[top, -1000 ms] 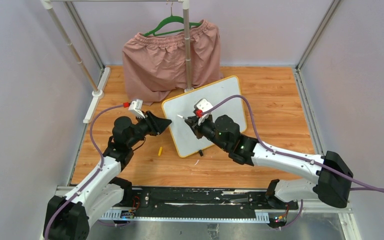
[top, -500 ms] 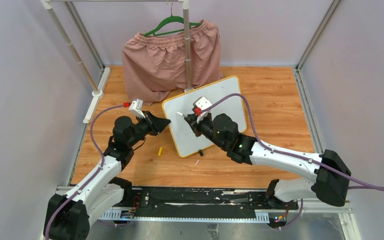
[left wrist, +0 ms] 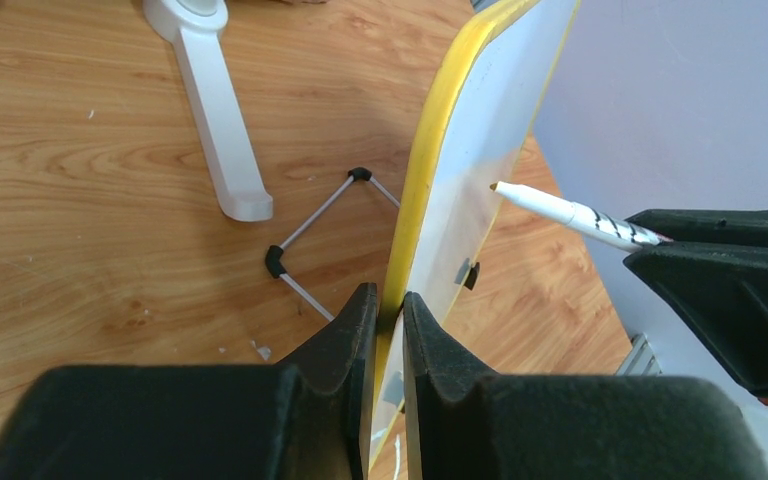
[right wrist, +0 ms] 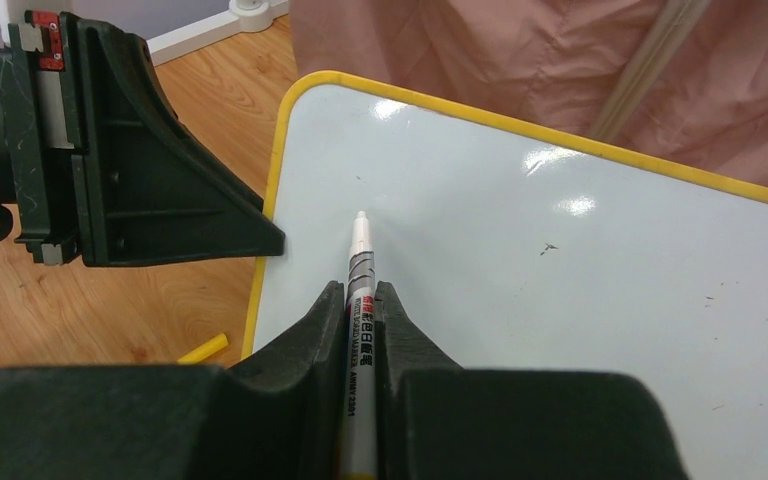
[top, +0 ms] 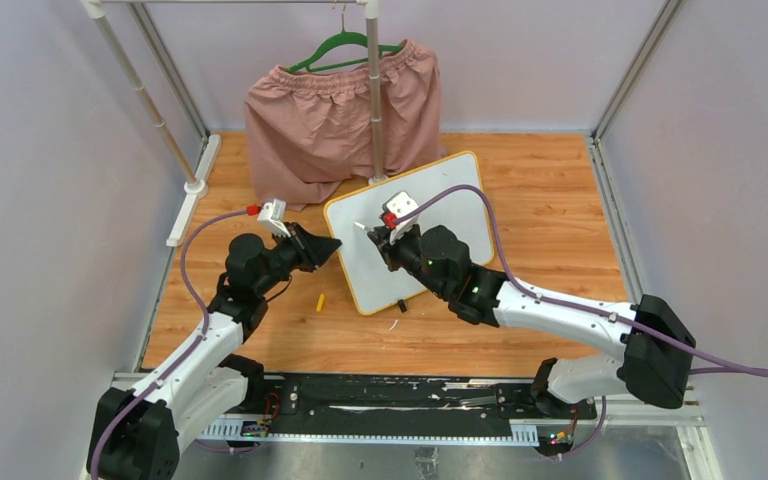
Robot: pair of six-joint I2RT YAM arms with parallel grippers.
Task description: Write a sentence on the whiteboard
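- whiteboard (top: 457, 205) stands tilted on its thin wire stand (left wrist: 310, 228) mid-table (top: 560, 190), just in front of the pink shorts (top: 340, 110). Yellow frame, white face toward my right arm.
- sentence: none visible. The face looks blank apart from a few tiny specks. My read is that the task is at the very start, first stroke not yet made.
- marker (right wrist: 360, 250) is uncapped, tip aimed at the board's upper-left area, near the yellow corner. In the left wrist view the tip sits right at the face; cannot tell if it touches.
- my right claw (right wrist: 360, 292) is clenched on the marker barrel, which runs straight out between the fingers.
- my left claw (left wrist: 390, 300) is clamped on the board's yellow side edge, one finger on each face.
- step in hand, as I judge it: land the tip and begin the first letter.
- to do it well:
  - use light, even pressure, square to the face
  - start high and left so two lines fit
  - make small strokes
  - hold hard with the left, since that stand looks flimsy
- risks: pushing too hard could swing or slide the board, and my two claws are near each other, so a wide stroke may bump them.
- outward: a small yellow piece (top: 320, 300) lies on the wood by the board's near corner, maybe the cap. The rack pole (top: 373, 100) and green hanger (top: 335, 45) are behind.
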